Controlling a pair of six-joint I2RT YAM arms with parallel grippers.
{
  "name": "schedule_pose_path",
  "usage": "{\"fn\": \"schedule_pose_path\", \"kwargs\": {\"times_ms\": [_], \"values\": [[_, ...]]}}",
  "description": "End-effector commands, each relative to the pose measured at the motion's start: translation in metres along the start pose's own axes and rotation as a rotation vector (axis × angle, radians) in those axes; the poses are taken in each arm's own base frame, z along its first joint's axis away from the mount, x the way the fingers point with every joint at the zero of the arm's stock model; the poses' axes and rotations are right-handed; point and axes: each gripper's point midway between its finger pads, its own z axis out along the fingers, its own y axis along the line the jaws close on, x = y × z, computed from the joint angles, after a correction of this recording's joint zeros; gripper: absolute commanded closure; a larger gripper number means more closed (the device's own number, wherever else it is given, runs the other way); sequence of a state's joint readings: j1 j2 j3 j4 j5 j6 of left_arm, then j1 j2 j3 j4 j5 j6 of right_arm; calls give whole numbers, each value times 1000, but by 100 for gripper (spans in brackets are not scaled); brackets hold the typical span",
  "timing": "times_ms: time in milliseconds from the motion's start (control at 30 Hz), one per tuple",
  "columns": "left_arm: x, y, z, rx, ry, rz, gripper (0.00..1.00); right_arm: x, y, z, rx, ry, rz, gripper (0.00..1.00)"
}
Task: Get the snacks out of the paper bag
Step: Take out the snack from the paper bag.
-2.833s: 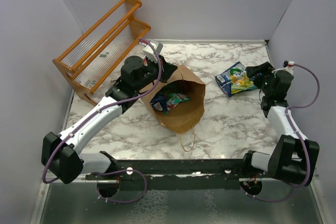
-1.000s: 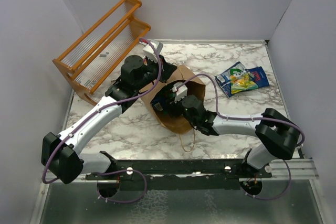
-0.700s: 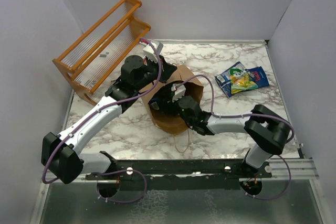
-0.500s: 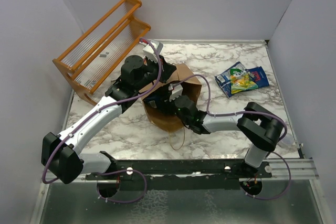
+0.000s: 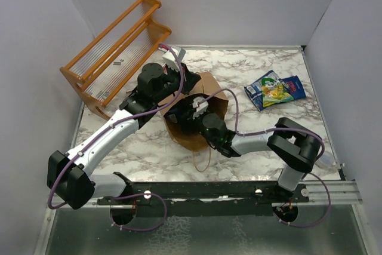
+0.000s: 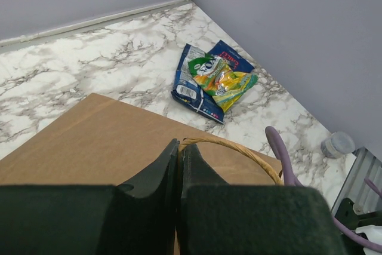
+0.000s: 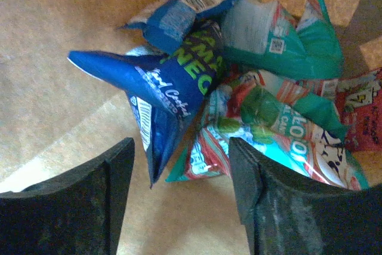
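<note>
Orange rack (image 5: 113, 55), loose snacks (image 5: 274, 89) right of paper bag (image 5: 192, 139)

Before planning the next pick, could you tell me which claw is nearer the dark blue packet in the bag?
Right. The right claw is inside the paper bag, open over the dark blue packet; the left claw is shut on the bag's handle.

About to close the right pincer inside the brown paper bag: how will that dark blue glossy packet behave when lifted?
The dark blue glossy packet looks puffed and creased, so probably light and crumply, not stiff. Its shiny film may slip in the right pincer. It overlaps teal-and-red glossy packets in the brown paper bag, so lifting may drag them.
</note>
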State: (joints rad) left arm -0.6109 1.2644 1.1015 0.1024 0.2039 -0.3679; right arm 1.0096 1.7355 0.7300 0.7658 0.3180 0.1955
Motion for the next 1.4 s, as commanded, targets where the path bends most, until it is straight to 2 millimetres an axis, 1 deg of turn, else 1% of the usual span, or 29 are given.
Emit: {"fn": "schedule_pose_path", "kwargs": {"times_ms": [0, 167, 267, 333, 367, 500, 533, 633, 667, 767, 867, 1033, 1100, 1167, 1267, 1367], "values": [[-21, -13, -3, 36, -50, 11, 100, -30, 7, 8, -12, -132, -27, 32], [-21, -12, -3, 32, -51, 13, 100, -32, 2, 23, 42, -161, -63, 29], [-22, -13, -3, 37, -53, 12, 100, -26, -1, 35, 73, -159, -74, 33], [-22, -13, -3, 38, -52, 11, 100, -24, -1, 39, 78, -164, -74, 37], [-22, -13, -3, 37, -53, 11, 100, -24, -1, 40, 83, -169, -71, 40], [-21, -13, -3, 34, -51, 12, 100, -23, 0, 42, 78, -163, -72, 58], [-22, -13, -3, 36, -52, 12, 100, -22, 3, 42, 67, -156, -71, 66], [-22, -14, -3, 39, -52, 12, 100, -23, 9, 40, 32, -146, -59, 83], [-21, -14, -3, 39, -51, 10, 100, -24, 10, 39, 28, -142, -49, 89], [-22, -13, -3, 35, -53, 12, 100, -36, 11, 31, 17, -153, -33, 92], [-21, -12, -3, 33, -51, 12, 100, -41, 11, 22, 6, -138, -20, 98], [-21, -13, -3, 36, -50, 10, 100, -42, 10, 1, -20, -122, 11, 99], [-21, -13, -3, 35, -51, 11, 100, -37, 8, -4, -15, -91, 4, 99], [-21, -12, -3, 31, -50, 13, 100, -37, 7, -12, -21, -76, 6, 99], [-20, -10, -2, 21, -49, 14, 100, -40, 6, -26, -43, -71, 11, 99], [-20, -10, -2, 21, -50, 16, 100, -45, 1, -40, -29, -67, 25, 99]]}}
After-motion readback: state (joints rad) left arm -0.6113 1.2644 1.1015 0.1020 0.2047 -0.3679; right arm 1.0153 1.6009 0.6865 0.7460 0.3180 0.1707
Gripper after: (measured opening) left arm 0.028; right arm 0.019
